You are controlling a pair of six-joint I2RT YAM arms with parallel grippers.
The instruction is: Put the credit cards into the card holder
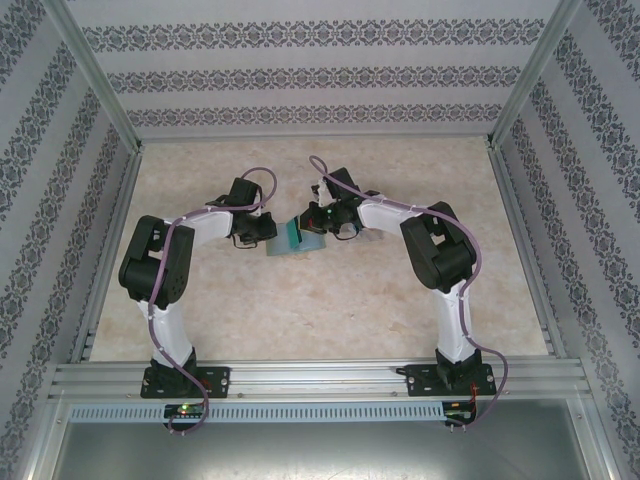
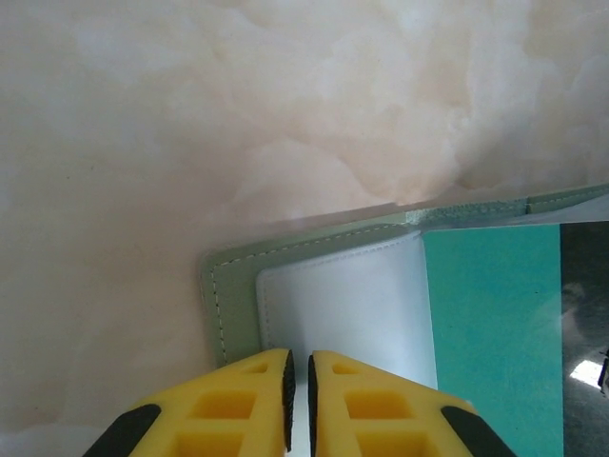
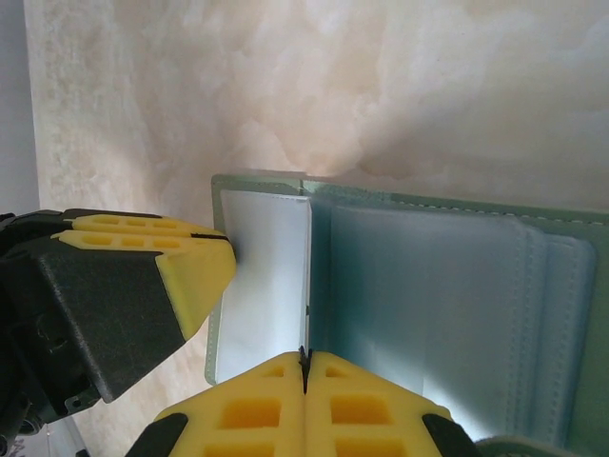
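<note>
Left hand (image 2: 298, 369) is at the open card holder (image 3: 428, 286) and right hand pinches the credit card.

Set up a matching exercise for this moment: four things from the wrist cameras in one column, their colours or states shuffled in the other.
Things:
1. card holder
2. credit card
3. table
4. right gripper

Colours or states:
a. teal
b. marbled beige
c. yellow fingers, pinched shut
d. grey-green edge, white pocket inside

Pairs: 1-d, 2-a, 3-b, 4-c
</note>
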